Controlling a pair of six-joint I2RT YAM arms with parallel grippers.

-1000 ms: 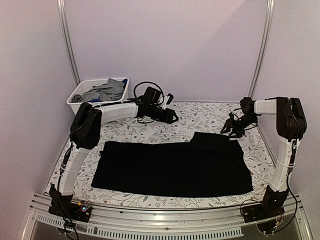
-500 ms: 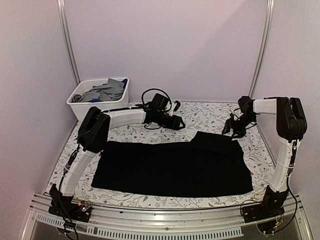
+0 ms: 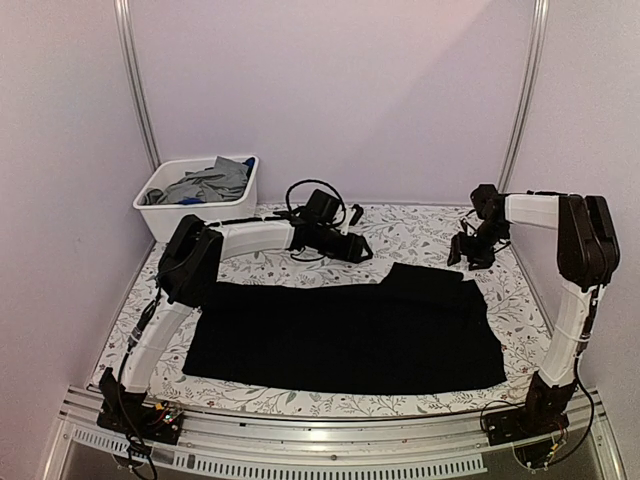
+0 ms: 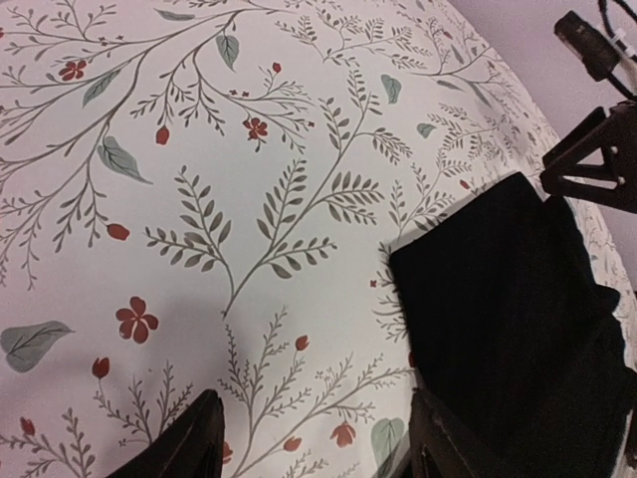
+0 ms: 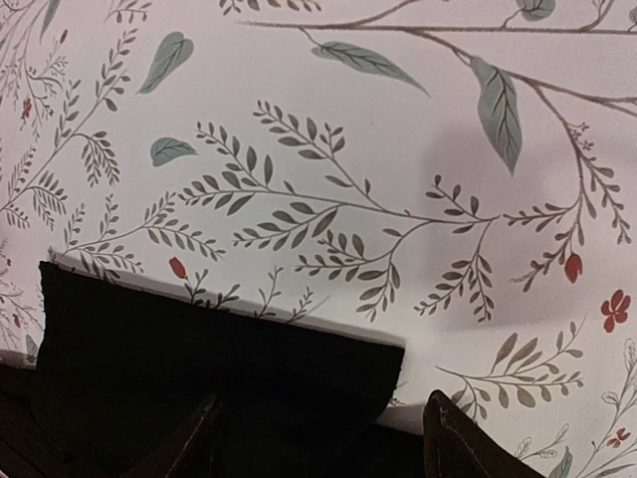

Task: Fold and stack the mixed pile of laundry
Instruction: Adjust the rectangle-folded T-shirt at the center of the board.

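A black T-shirt lies spread flat on the flowered table cloth, with a folded flap at its far right. My left gripper is open and empty, just above the table behind the shirt's far edge; its wrist view shows the black flap to the right of its fingers. My right gripper is open and empty, over the flap's far right corner. A grey shirt and a bit of blue garment lie in the white bin.
The white bin stands at the far left corner by the wall. The right gripper shows in the left wrist view, close beyond the flap. Metal frame posts rise at the back. The table's aluminium rail runs along the near edge.
My left arm has reached further right along the shirt's far edge, toward the flap. My right gripper has barely moved and is still at the flap's edge.
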